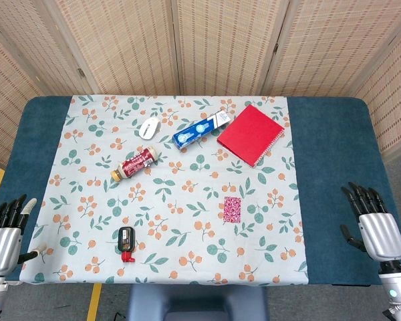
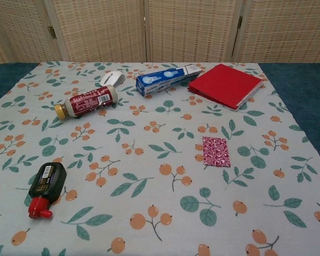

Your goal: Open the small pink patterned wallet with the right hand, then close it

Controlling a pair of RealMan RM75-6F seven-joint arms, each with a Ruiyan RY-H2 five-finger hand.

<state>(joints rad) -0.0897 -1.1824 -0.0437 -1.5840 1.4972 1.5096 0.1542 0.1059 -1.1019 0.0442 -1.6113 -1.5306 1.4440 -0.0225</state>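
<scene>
The small pink patterned wallet [image 1: 232, 209] [image 2: 216, 151] lies flat and closed on the floral tablecloth, right of centre. My right hand [image 1: 371, 221] hovers at the table's right front corner, well to the right of the wallet, fingers apart and holding nothing. At the left front corner my left hand [image 1: 7, 231] is likewise open and empty. The chest view shows neither hand.
A red notebook [image 1: 251, 134] lies at the back right, with a blue toothpaste box [image 1: 201, 130] and a white mouse [image 1: 150, 127] beside it. A red-labelled bottle [image 1: 136, 163] lies on its side left of centre. A small black bottle with a red cap [image 1: 125, 243] rests near the front.
</scene>
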